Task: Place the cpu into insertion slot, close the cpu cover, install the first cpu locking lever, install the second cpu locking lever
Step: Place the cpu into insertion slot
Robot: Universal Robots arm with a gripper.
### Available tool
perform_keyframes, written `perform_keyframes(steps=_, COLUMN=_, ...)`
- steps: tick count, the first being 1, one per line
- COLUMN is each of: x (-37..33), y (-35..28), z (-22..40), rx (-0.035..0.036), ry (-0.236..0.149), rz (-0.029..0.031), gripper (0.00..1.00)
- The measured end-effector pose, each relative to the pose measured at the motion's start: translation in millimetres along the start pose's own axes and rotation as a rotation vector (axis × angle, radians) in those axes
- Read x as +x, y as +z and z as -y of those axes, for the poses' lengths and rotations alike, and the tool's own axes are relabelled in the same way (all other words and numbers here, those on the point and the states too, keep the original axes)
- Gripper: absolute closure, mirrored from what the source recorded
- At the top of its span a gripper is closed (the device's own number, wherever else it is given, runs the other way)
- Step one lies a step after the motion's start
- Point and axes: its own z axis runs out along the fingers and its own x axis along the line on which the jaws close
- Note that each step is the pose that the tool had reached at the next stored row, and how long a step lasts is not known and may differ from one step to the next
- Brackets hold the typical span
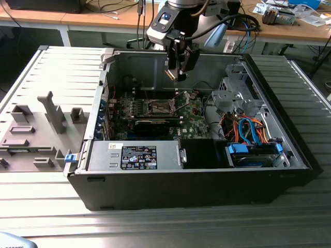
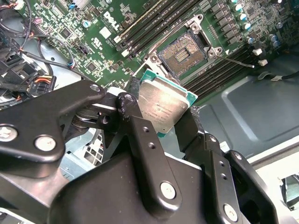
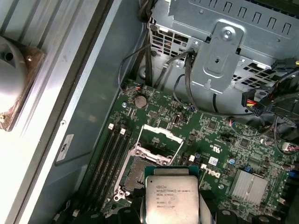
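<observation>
Silver-grey cpu (image 2: 163,105) sits clamped by its edges between the fingers (image 2: 135,121) of the gripper (image 2: 161,114) in the second wrist view, clear of the bare insertion slot (image 2: 183,55). In the first wrist view the cpu cover (image 3: 162,130) stands raised off the insertion slot. I'd keep the cpu level, square its corners to the rim and lower gently. In the exterior view, upper middle, the gripper hangs over the open computer case (image 1: 207,186) on a ribbed metal table (image 1: 155,227), with wooden desks (image 1: 51,15) behind.
</observation>
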Motion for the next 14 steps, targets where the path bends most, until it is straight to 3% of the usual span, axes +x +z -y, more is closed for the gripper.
perform_keyframes(steps=14, x=0.0, y=0.0, z=0.0, rx=0.0006, ry=0.026, rz=0.0006, gripper=0.45)
